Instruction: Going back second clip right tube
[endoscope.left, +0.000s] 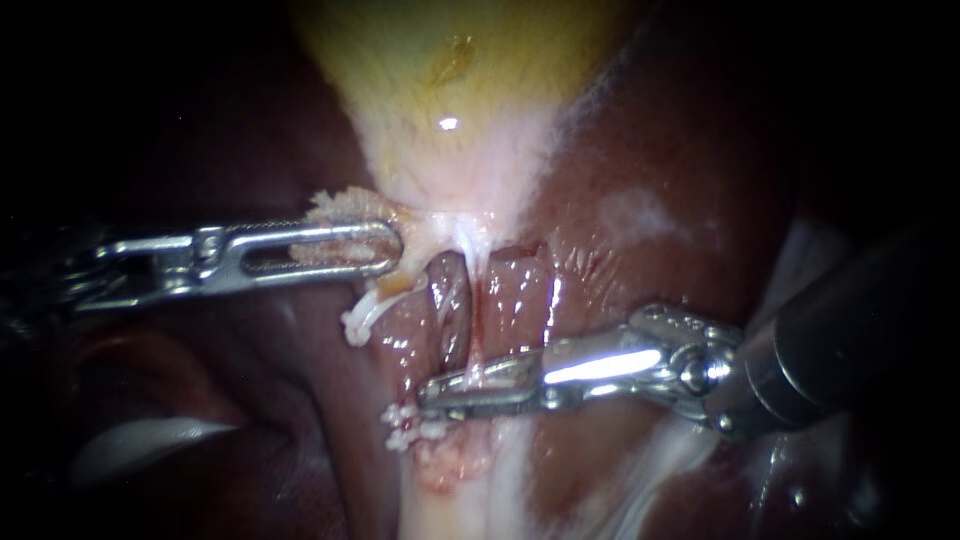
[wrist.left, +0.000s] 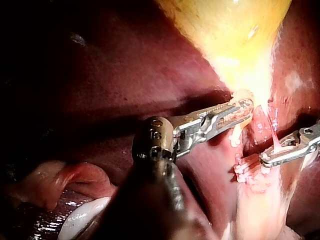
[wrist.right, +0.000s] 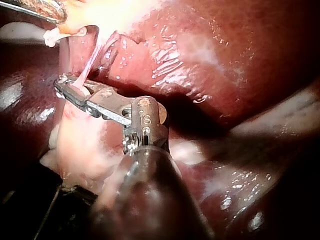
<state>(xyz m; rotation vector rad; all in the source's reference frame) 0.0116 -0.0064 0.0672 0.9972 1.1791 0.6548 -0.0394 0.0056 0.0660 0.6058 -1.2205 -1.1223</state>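
The yellow gallbladder (endoscope.left: 450, 60) narrows down to a pale neck. From the neck a thin pale tube (endoscope.left: 474, 335), the right tube, runs down alone. My right instrument (endoscope.left: 435, 395) reaches across from the right. Its jaws lie nearly together, with the thin tube between them low down. The right wrist view shows that tube (wrist.right: 92, 60) entering those jaws (wrist.right: 62, 87). My left instrument (endoscope.left: 385, 250) is shut on pale tissue at the gallbladder neck, holding it to the left. White clips show on both cut ends of the left tube, but none on the right tube.
Dark red liver (endoscope.left: 640, 180) surrounds the tube on both sides. White clips on the cut lower stump sit just under my right instrument's tip. A white clip on the cut upper stump sits below my left jaws. Something pale and glossy (endoscope.left: 150, 440) lies at the lower left.
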